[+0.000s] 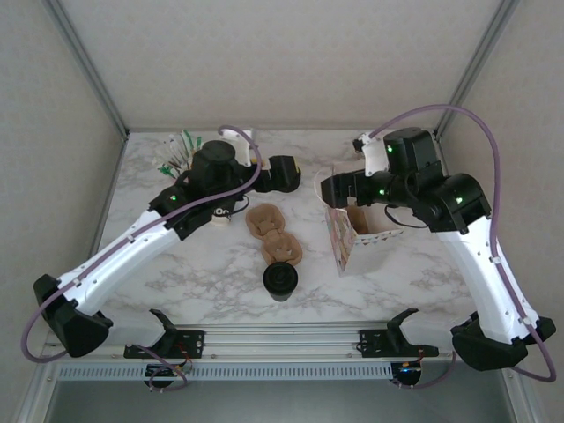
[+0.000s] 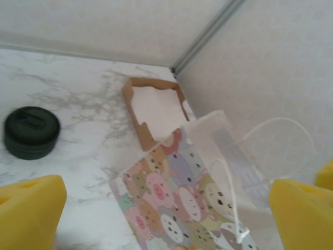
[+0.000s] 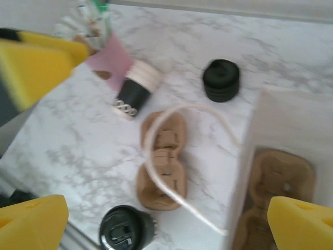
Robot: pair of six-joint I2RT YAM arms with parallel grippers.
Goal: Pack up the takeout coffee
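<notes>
My pads (image 2: 28, 203) are bright yellow above a table (image 1: 194, 264) of white marble veined in grey. The bag (image 2: 171, 208) is printed with pastel cartoon pigs and bears on pink, lilac and green patches. The coffee (image 3: 126, 228) has a black top, the carriers (image 3: 164, 156) are tan brown, and the lids (image 3: 221, 79) are black.

counter (image 1: 211, 273): white marble pattern, grey veins | back wall (image 1: 282, 62): pale cream textured panel along far edge | left wall (image 1: 44, 132), right wall (image 1: 538, 132): same cream panels along side edges | left post (image 1: 88, 66), right post (image 1: 478, 66): silver metal, rising from far corners | rail (image 1: 282, 339): silver, slotted, along near edge | light: soft, even
</notes>
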